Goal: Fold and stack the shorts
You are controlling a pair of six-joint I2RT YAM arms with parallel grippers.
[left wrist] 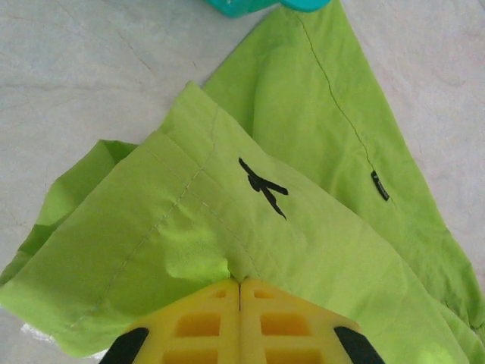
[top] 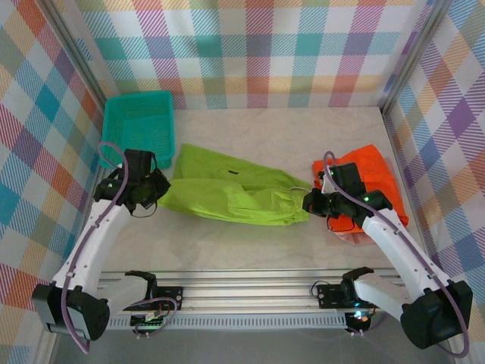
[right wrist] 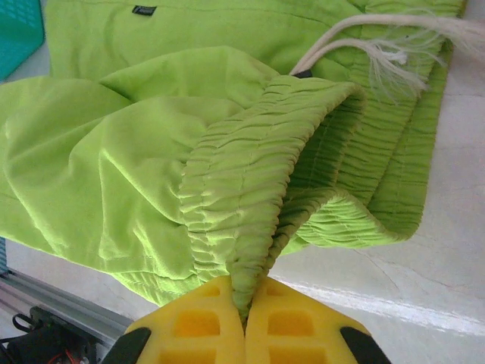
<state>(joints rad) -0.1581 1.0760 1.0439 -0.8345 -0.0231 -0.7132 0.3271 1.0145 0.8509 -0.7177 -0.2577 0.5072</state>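
Lime green shorts (top: 231, 193) lie spread across the middle of the table. My left gripper (top: 155, 199) is shut on their left leg hem (left wrist: 227, 262), next to a black logo (left wrist: 263, 186). My right gripper (top: 307, 203) is shut on the gathered elastic waistband (right wrist: 250, 227) at their right end, and a white drawstring (right wrist: 379, 45) trails beyond it. Bright orange shorts (top: 371, 178) lie folded at the right, partly under my right arm. In the left wrist view the green shorts (left wrist: 303, 152) stretch away toward the basket.
A teal mesh basket (top: 139, 125) stands at the back left, close to the green shorts' upper edge. Plaid walls close in the table on three sides. A metal rail (top: 250, 292) runs along the near edge between the arm bases.
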